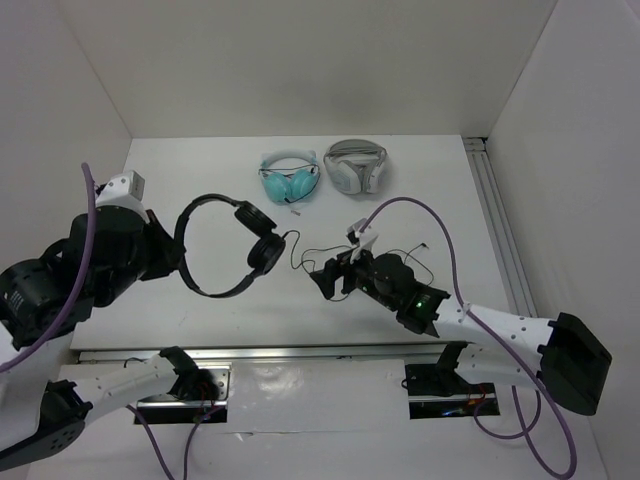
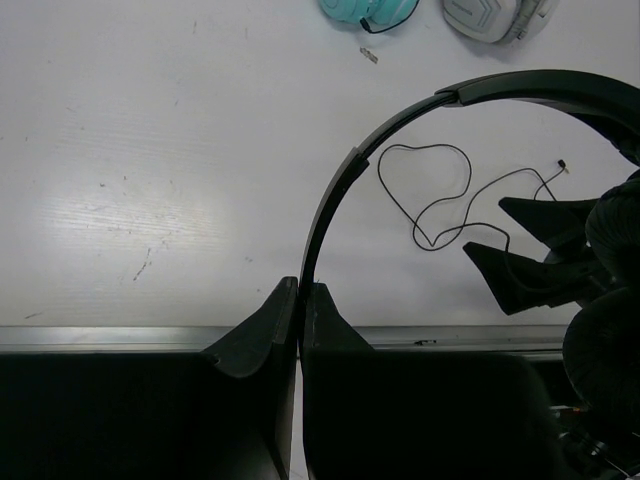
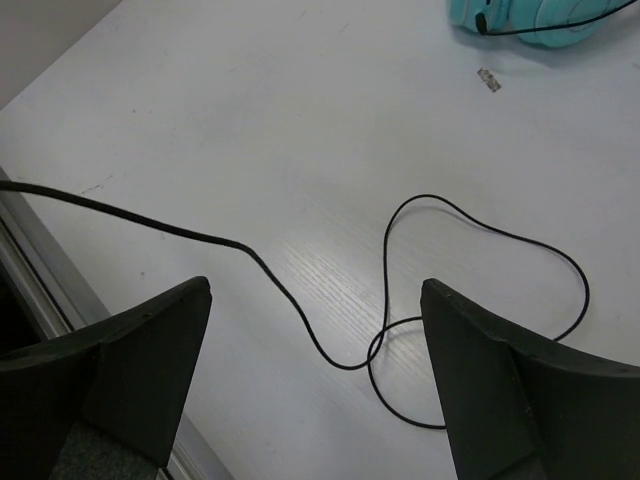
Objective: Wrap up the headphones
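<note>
Cable (image 3: pixel 386 270) in loops; teal headphones (image 1: pixel 290 183), white-grey headphones (image 1: pixel 355 168) beyond

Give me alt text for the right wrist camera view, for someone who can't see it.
The right end effector hangs open over a thin black cable lying in loose loops on a white table. Teal headphones peek in at the top right.

- Teal headphones (image 2: pixel 365 10), white-grey headphones (image 2: pixel 495 15): cropped by top edge, left wrist view.
- Black headphones (image 2: pixel 480 90): earpads (image 2: pixel 612 350) cut at right edge.
- Small fleck (image 3: pixel 488 79) on worktop (image 3: pixel 250 120): too small to identify.
</note>
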Available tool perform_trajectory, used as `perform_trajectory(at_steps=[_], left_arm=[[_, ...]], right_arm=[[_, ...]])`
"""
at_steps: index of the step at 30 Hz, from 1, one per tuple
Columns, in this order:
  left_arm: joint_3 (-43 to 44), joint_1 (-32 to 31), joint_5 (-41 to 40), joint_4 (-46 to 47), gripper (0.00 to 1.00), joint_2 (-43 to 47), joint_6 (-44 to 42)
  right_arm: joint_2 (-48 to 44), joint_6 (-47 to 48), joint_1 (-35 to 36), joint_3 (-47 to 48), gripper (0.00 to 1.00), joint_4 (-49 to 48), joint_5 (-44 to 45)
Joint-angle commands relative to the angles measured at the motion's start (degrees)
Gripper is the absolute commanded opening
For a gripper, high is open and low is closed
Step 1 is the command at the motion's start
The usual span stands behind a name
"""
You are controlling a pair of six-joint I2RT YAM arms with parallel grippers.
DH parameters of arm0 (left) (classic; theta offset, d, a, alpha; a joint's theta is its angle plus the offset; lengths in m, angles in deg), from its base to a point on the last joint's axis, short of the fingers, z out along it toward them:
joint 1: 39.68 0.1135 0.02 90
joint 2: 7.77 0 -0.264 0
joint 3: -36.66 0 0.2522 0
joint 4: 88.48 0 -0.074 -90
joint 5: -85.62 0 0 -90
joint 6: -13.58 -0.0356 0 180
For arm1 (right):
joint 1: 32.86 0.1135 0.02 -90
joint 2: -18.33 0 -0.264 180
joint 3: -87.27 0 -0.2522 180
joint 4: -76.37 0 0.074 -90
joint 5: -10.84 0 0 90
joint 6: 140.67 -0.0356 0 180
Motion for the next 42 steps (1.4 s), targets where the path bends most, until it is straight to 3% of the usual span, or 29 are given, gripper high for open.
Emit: perform_trajectory(at_steps=[1, 2, 10, 13, 16, 18, 20, 29, 31, 38, 42], left_arm=[[1.17, -0.24, 2.25, 3.04, 0.0, 1.11, 1.0], [1.17, -0.24, 2.26, 3.04, 0.0, 1.11, 1.0], [1.79, -0.24, 2.87, 3.04, 0.0, 2.33, 1.61], [0.3, -0.24, 4.36, 4.8, 0.0, 2.96, 1.61], [-1.19, -0.24, 4.37, 5.41, 0.0, 3.57, 2.14], [-1.72, -0.24, 4.37, 5.94, 0.0, 3.57, 2.14], [-1.73, -0.24, 4.37, 5.94, 0.0, 4.09, 2.67], [-1.73, -0.24, 0.94, 4.8, 0.0, 4.71, 5.65], [-2.52, -0.24, -0.2, 4.8, 0.0, 4.71, 6.96], [-7.25, -0.24, -4.94, 3.66, 0.0, 5.77, 16.45], [-9.11, -0.24, -4.95, 3.66, 0.0, 4.28, 22.69]], right_arm=[[2.6, 0.9, -0.62, -0.35, 0.91, -8.77, -3.09], [3.13, 0.9, -0.63, -0.35, 0.86, -9.29, -5.28], [3.14, -0.33, -1.16, -3.07, 0.84, -13.68, -5.56], [6.73, -0.86, -1.16, -3.07, 0.83, -16.76, -7.68], [11.65, -0.86, -1.16, -2.54, 0.75, -18.87, -7.68], [14.9, -0.86, -1.16, -2.54, 0.65, -20.89, -7.68], [16.58, -0.86, -1.16, -2.54, 0.62, -21.43, -8.29], [17.65, -1.39, -1.16, -5.52, 0.04, -24.5, -8.74], [15.98, -1.39, -0.63, -6.32, 0.0, -25.03, -8.21], [12.81, -1.39, 4.99, -4.14, 0.0, -16.35, 4.25], [15.35, -2.96, 10.0, 4.12, 0.0, -6.68, 20.42]])
